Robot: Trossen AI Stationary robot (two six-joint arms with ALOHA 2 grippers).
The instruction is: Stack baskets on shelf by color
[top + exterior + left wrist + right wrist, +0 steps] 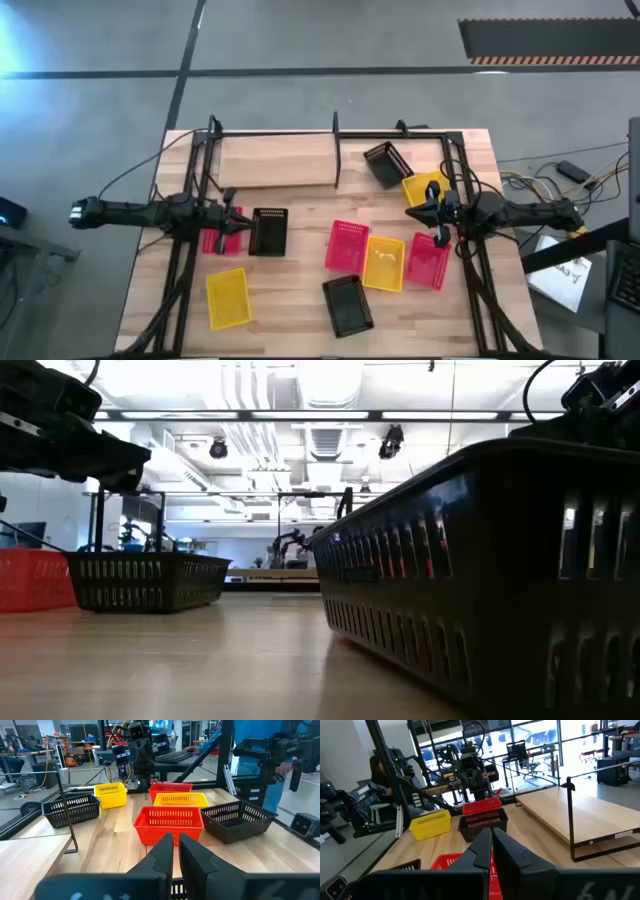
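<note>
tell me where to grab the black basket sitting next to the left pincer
Take the black basket by one long rim wall, coming straight down from above. It sits upright and open-topped beside the left pincer, so one finger can likely drop inside and one outside. The red basket crowds its left side; the right wall looks freer.

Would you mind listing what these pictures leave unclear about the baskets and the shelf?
- Low view: a black basket close to the lens fills the right half and hides every basket behind it; the shelf cannot be made out.
- High view: the left end effector covers much of a red basket.
- Right wrist view: the right end effector hides most of the nearest red basket.
</note>
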